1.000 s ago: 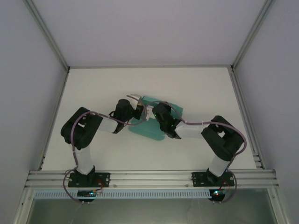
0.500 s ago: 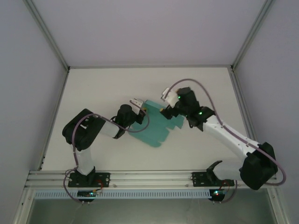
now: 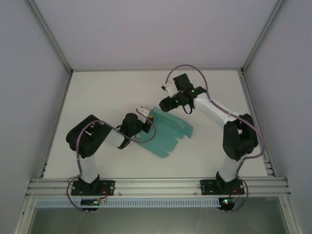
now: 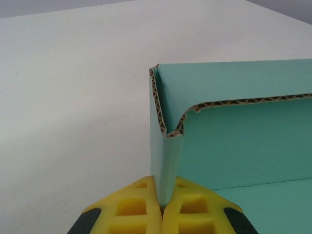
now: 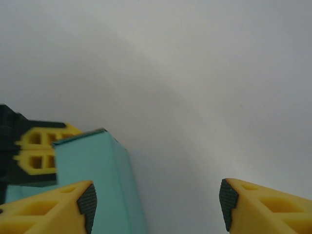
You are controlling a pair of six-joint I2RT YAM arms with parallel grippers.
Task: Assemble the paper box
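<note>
Left fingers [image 4: 168,210] are clenched on a thin upright flap of the paper box [image 4: 234,146], and the teal card stands straight up from between them (its brown corrugated edge shows along the top, curling over at the corner). Beyond that flap a longer teal wall runs off to their right, with a flat panel lying at its foot.

Right fingers [image 3: 165,103] are released and spread, with mostly bare white surface [image 3: 107,92] in the gap between them. A raised teal corner of the box sits just beside one of them, partly in the gap, and the left fingers show just behind that corner.

From above, the rest of the box lies flat on the surface, spreading from both sets of fingers toward the arms' bases. Purple cables [image 3: 185,70] loop over each arm, the left arm's loop passing over the card's edge near its fingers. Aluminium rails [image 3: 156,185] run along the surface's near edge.
</note>
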